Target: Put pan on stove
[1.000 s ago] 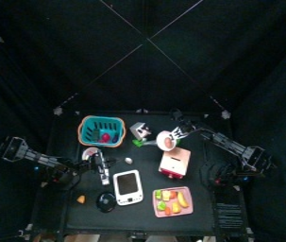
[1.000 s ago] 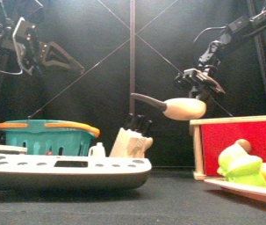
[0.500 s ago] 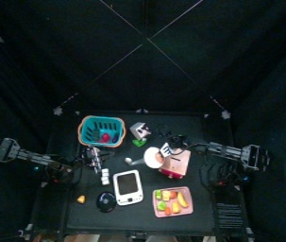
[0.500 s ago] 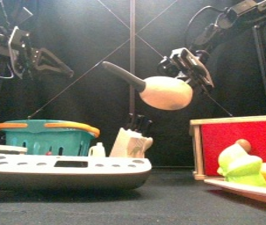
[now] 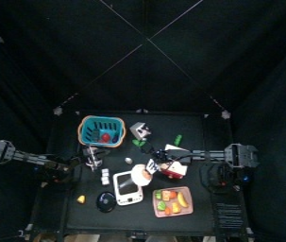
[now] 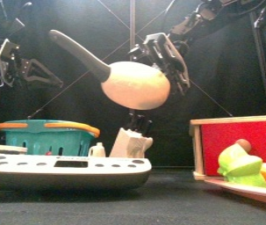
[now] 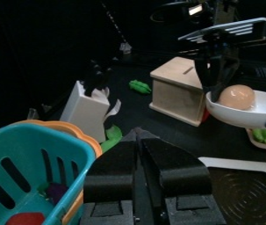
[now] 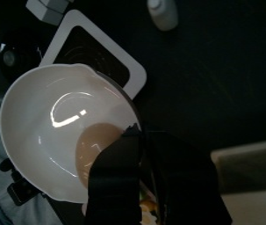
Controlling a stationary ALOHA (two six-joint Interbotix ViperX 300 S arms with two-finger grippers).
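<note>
The pan (image 6: 138, 83), pale and round, hangs in the air with its handle slanting up and away, and my right gripper (image 6: 168, 60) is shut on its rim. From above the pan (image 5: 153, 168) sits just beside the white stove (image 5: 128, 188), between it and the red box. The stove (image 6: 65, 167) lies low at the table's front, left of the pan. The right wrist view shows the pan's (image 8: 65, 123) hollow against my jaws and the stove (image 8: 97, 50) beyond. My left gripper (image 7: 147, 167) is shut and holds nothing, hovering near the teal basket.
A teal basket (image 5: 101, 130) stands at the back left, with a red-and-white box (image 6: 234, 145) on the right and a tray of toy fruit (image 5: 172, 200) at the front right. A small dark round object (image 5: 104, 199) lies left of the stove.
My right gripper has carried the pan forward and leftward from behind the red box to beside the stove. The left arm has drawn slightly back to the left.
</note>
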